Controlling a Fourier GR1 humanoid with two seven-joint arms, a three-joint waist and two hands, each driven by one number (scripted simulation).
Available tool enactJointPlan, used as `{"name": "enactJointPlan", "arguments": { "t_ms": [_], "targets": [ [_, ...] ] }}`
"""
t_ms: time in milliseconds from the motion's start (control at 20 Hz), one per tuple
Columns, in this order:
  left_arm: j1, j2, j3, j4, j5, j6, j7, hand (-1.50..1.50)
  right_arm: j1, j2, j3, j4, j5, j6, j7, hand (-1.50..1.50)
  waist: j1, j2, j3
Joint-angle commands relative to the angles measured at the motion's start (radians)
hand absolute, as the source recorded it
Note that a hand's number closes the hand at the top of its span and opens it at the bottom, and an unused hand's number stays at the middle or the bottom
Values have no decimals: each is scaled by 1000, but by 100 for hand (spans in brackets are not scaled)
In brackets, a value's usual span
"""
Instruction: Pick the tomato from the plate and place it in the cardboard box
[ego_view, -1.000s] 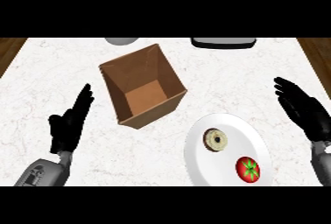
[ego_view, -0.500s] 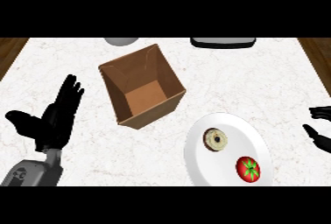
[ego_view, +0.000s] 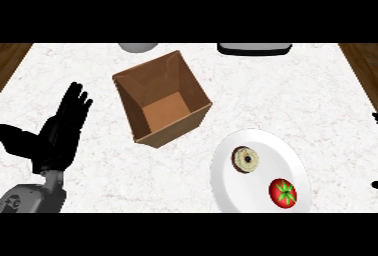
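Lighting's bright and flat all over, with the pale marble surface (ego_view: 103, 190) evenly lit and no glare or hot spots on it. Shadows are barely there: the inside of the cardboard box (ego_view: 162, 107) is just a bit darker on its left wall than on its floor, and the white plate (ego_view: 225, 180) casts almost nothing around its rim. Edges look a little soft but nothing's warped toward the sides.

One tomato (ego_view: 284, 193) — one plate (ego_view: 225, 180), one cardboard box (ego_view: 161, 105), one bagel (ego_view: 246, 159).
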Motion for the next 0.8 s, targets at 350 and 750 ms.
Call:
{"name": "enactJointPlan", "arguments": {
  "t_ms": [350, 750],
  "targets": [
    [35, -35, 19, 32, -36, -13, -48, 0, -20, -174, 58, -311, -58, 341, 350, -150, -11, 1, -1],
    [67, -45, 52, -69, -49, -43, 26, 0, 86, -43, 17, -596, -116, 347, 577, -150, -9, 1, 0]
  ]
}}
